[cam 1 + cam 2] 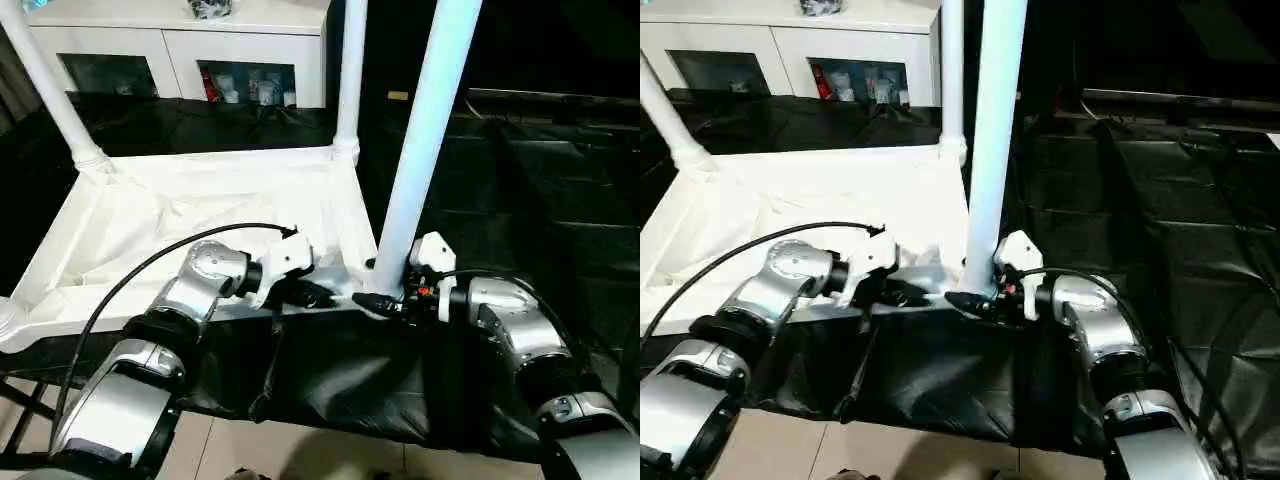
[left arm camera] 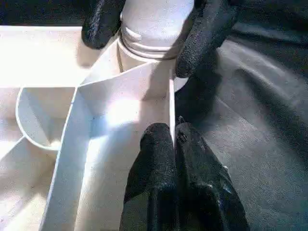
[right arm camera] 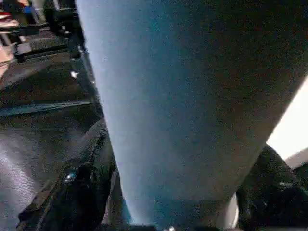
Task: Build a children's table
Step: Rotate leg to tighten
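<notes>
The white tabletop lies upside down on black sheeting, ribbed underside up. Two white legs stand in its far corner sockets. A third leg stands upright in the near right corner socket. My right gripper is shut around this leg's base, one black finger on each side. My left gripper is shut on the tabletop's thin near rim, just left of that socket. The left wrist view shows the leg's collar seated in the socket, with the right gripper's fingers around it.
A white cabinet with glass doors stands behind the tabletop. Black sheeting covers the surface to the right and hangs over the near edge. Tiled floor shows below. A black cable loops over my left forearm.
</notes>
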Robot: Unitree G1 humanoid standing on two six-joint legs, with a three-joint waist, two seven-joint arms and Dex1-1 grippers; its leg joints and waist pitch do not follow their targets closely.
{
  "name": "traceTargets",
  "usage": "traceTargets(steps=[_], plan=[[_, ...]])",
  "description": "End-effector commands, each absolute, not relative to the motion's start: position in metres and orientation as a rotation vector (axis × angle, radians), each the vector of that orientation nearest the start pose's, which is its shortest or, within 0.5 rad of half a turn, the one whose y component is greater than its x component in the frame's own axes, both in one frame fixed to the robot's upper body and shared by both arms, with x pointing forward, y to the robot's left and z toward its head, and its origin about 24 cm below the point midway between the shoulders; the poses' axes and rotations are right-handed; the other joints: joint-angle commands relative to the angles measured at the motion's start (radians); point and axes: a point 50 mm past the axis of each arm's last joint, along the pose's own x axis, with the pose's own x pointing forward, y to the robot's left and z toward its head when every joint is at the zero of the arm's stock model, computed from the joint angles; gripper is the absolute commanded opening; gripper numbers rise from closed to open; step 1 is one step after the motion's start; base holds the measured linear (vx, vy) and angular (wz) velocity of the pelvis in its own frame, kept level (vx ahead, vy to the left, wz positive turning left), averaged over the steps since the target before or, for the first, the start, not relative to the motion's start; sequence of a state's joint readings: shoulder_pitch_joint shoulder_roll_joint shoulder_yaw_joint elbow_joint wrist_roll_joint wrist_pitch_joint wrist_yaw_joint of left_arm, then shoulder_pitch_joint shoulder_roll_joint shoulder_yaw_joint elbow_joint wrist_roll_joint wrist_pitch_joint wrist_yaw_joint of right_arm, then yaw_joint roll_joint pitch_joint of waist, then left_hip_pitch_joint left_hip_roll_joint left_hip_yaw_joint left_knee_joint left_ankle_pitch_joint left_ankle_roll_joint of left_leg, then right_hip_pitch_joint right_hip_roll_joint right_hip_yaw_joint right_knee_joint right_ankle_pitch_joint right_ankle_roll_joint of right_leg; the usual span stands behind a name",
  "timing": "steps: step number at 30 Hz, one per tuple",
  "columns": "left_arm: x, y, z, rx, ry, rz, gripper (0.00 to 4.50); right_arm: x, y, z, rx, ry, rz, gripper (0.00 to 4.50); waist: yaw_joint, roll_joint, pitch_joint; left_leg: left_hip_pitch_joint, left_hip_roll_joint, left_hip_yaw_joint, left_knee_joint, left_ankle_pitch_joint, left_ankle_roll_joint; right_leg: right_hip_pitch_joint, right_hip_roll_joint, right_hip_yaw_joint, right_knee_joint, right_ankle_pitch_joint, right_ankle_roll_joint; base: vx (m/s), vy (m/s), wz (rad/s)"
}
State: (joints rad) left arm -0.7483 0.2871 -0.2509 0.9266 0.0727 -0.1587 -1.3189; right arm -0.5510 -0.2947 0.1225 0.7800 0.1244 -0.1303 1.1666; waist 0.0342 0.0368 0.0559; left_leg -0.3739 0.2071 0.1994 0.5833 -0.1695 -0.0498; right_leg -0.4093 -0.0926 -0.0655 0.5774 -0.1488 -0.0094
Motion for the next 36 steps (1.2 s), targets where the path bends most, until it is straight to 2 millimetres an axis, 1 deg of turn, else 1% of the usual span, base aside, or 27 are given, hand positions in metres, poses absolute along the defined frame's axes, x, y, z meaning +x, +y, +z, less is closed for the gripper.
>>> traceTargets(steps=[1,2,3,6,9,12,15,22,23,24,25,26,27,28,29,30,31,32,33,34,35,36], plan=[[0.328,0.122,0.05,0.44,0.404,-1.5,0.0,0.312,-0.138,0.038,-0.151,0.241,1.274,3.07,0.001,-0.008,-0.069,0.018,0.027,-0.008,-0.07,-0.317,0.051,0.045,-0.044,0.032,-0.063,-0.296,-0.259,0.0,0.0,0.0],[0.328,0.123,0.05,0.442,0.409,-1.509,0.0,0.312,-0.138,0.039,-0.152,0.241,1.283,2.97,0.001,-0.006,-0.07,0.017,0.027,-0.008,-0.07,-0.315,0.051,0.046,-0.044,0.032,-0.062,-0.29,-0.26,0.0,0.0,0.0],[0.327,0.124,0.05,0.448,0.415,-1.52,0.0,0.311,-0.137,0.039,-0.154,0.242,1.291,2.91,0.001,-0.007,-0.07,0.016,0.026,-0.008,-0.07,-0.309,0.053,0.048,-0.043,0.032,-0.061,-0.282,-0.262,0.0,0.0,0.0],[0.325,0.126,0.049,0.46,0.429,-1.543,0.0,0.308,-0.136,0.038,-0.158,0.253,1.33,2.69,0.002,-0.007,-0.071,0.015,0.026,-0.008,-0.069,-0.293,0.056,0.049,-0.044,0.032,-0.059,-0.263,-0.266,0.0,0.0,0.0],[0.325,0.126,0.048,0.462,0.433,-1.546,0.0,0.307,-0.134,0.037,-0.157,0.256,1.337,2.67,0.002,-0.006,-0.072,0.016,0.026,-0.007,-0.069,-0.29,0.058,0.048,-0.044,0.031,-0.058,-0.252,-0.271,0.0,0.0,0.0],[0.325,0.127,0.048,0.461,0.436,-1.55,0.0,0.307,-0.134,0.036,-0.155,0.257,1.343,2.65,0.002,-0.007,-0.071,0.017,0.027,-0.008,-0.069,-0.3,0.054,0.048,-0.044,0.032,-0.06,-0.274,-0.267,0.0,0.0,0.0],[0.323,0.13,0.046,0.456,0.447,-1.555,0.0,0.304,-0.133,0.034,-0.15,0.263,1.358,2.65,0.002,-0.006,-0.071,0.017,0.027,-0.008,-0.069,-0.302,0.051,0.048,-0.044,0.032,-0.06,-0.277,-0.264,0.0,0.0,0.0],[0.323,0.129,0.046,0.454,0.447,-1.557,0.0,0.303,-0.133,0.034,-0.145,0.263,1.36,2.65,0.004,-0.006,-0.072,0.016,0.027,-0.008,-0.069,-0.291,0.054,0.049,-0.043,0.032,-0.058,-0.257,-0.268,0.0,0.0,0.0],[0.325,0.127,0.046,0.448,0.433,-1.531,0.0,0.305,-0.13,0.033,-0.126,0.254,1.304,2.65,0.004,-0.006,-0.072,0.016,0.026,-0.008,-0.069,-0.292,0.053,0.049,-0.044,0.032,-0.058,-0.259,-0.268,0.0,0.0,0.0],[0.325,0.126,0.046,0.448,0.43,-1.525,0.0,0.306,-0.13,0.033,-0.123,0.253,1.292,2.65,0.003,-0.006,-0.07,0.017,0.026,-0.008,-0.07,-0.297,0.052,0.048,-0.043,0.032,-0.059,-0.269,-0.266,0.0,0.0,0.0],[0.327,0.122,0.046,0.446,0.417,-1.488,0.0,0.309,-0.129,0.032,-0.109,0.249,1.228,2.65,0.003,-0.009,-0.068,0.018,0.026,-0.008,-0.071,-0.31,0.046,0.047,-0.044,0.032,-0.062,-0.295,-0.26,0.0,0.0,0.0],[0.331,0.116,0.046,0.443,0.404,-1.432,0.0,0.314,-0.128,0.028,-0.1,0.25,1.112,2.65,0.002,-0.008,-0.067,0.019,0.027,-0.008,-0.072,-0.316,0.04,0.045,-0.044,0.032,-0.062,-0.311,-0.255,0.0,0.0,0.0],[0.333,0.112,0.045,0.444,0.4,-1.399,0.0,0.317,-0.127,0.026,-0.093,0.249,1.052,2.65,-0.003,-0.006,-0.064,0.022,0.025,-0.011,-0.074,-0.347,0.023,0.041,-0.047,0.031,-0.069,-0.37,-0.24,0.0,0.0,0.0],[0.334,0.109,0.045,0.445,0.397,-1.381,0.0,0.319,-0.127,0.025,-0.089,0.249,1.019,2.65,-0.008,-0.012,-0.063,0.024,0.023,-0.013,-0.073,-0.364,0.013,0.039,-0.048,0.031,-0.075,-0.426,-0.218,0.0,0.0,0.0],[0.337,0.099,0.045,0.437,0.383,-1.335,0.0,0.323,-0.125,0.02,-0.067,0.266,0.906,2.65,-0.008,-0.01,-0.06,0.028,0.023,-0.015,-0.074,-0.379,0.008,0.036,-0.049,0.031,-0.079,-0.455,-0.208,0.0,0.0,0.0],[0.339,0.089,0.045,0.423,0.37,-1.303,0.0,0.326,-0.122,0.016,-0.042,0.276,0.827,2.65,-0.017,-0.011,-0.057,0.028,0.022,-0.016,-0.075,-0.395,-0.005,0.031,-0.048,0.032,-0.081,-0.49,-0.196,0.0,0.0,0.0],[0.339,0.089,0.045,0.423,0.37,-1.303,0.0,0.326,-0.122,0.016,-0.042,0.276,0.827,2.65,-0.019,-0.012,-0.057,0.032,0.019,-0.021,-0.074,-0.422,-0.01,0.032,-0.049,0.026,-0.089,-0.545,-0.174,0.0,0.0,0.0],[0.339,0.08,0.045,0.41,0.361,-1.283,0.0,0.327,-0.118,0.013,-0.012,0.289,0.772,2.65,-0.02,-0.013,-0.058,0.032,0.018,-0.022,-0.074,-0.426,-0.009,0.032,-0.048,0.025,-0.091,-0.555,-0.164,0.0,0.0,0.0],[0.339,0.07,0.046,0.405,0.352,-1.271,0.0,0.328,-0.114,0.009,0.017,0.316,0.71,2.65,-0.026,-0.012,-0.056,0.028,0.018,-0.023,-0.076,-0.429,-0.006,0.031,-0.047,0.027,-0.093,-0.552,-0.158,0.0,0.0,0.0],[0.339,0.06,0.046,0.397,0.348,-1.262,0.0,0.331,-0.107,0.007,0.025,0.332,0.655,2.65,-0.03,-0.007,-0.058,0.033,0.017,-0.024,-0.075,-0.45,-0.007,0.026,-0.047,0.025,-0.096,-0.553,-0.157,0.0,0.0,0.0],[0.339,0.059,0.046,0.396,0.346,-1.261,0.0,0.331,-0.106,0.007,0.027,0.335,0.643,2.65,-0.035,-0.01,-0.057,0.034,0.017,-0.023,-0.075,-0.457,-0.008,0.024,-0.046,0.025,-0.097,-0.552,-0.157,0.0,0.0,0.0],[0.339,0.052,0.046,0.393,0.34,-1.256,0.0,0.333,-0.102,0.006,0.036,0.347,0.605,2.65,-0.042,-0.009,-0.056,0.033,0.015,-0.025,-0.074,-0.473,-0.009,0.023,-0.045,0.023,-0.098,-0.559,-0.156,0.0,0.0,0.0]])
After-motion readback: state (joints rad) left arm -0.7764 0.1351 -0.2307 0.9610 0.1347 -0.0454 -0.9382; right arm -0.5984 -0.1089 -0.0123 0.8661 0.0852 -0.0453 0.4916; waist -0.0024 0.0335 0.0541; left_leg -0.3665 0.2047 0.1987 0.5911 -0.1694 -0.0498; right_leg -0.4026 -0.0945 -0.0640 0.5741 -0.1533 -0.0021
